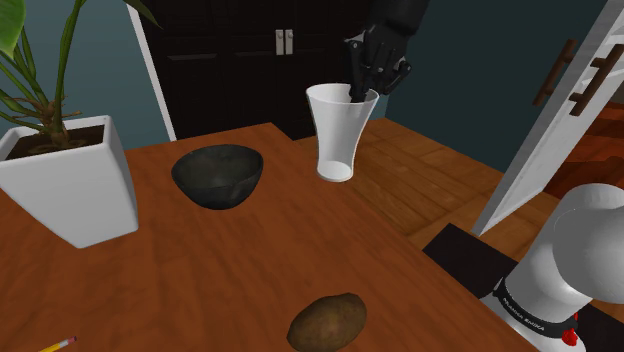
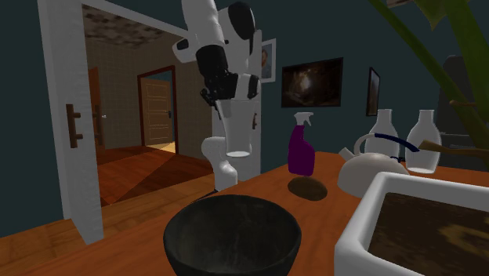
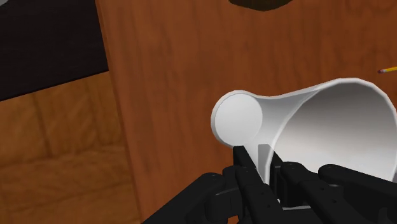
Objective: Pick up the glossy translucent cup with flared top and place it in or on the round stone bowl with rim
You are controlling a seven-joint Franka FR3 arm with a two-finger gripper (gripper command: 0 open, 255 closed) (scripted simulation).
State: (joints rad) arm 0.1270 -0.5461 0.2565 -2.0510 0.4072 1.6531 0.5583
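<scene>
A pale, translucent flared cup (image 1: 335, 130) hangs upright in the air, its base clear of the wooden tabletop (image 1: 200, 270) near the far edge. The black gripper (image 1: 358, 95) pinches it by the rim alone. In the wrist view one finger (image 3: 249, 168) lies inside the wall and the other outside, pressed onto that thin lip. The dark round bowl (image 1: 218, 175) sits on the tabletop toward the shoulder view's left of the cup, apart from it and with nothing inside. Beside the bowl stands a white planter (image 1: 70, 185), and a brown potato (image 1: 327, 320) lies nearer the stand.

The likely risks come from the hold. A glossy wall gripped on one side could slip or swing as the arm travels. A low pass might knock the cup's base against the bowl's rim and shove the bowl. The tall cup may also tip out of the shallow bowl if it is let go too high.
</scene>
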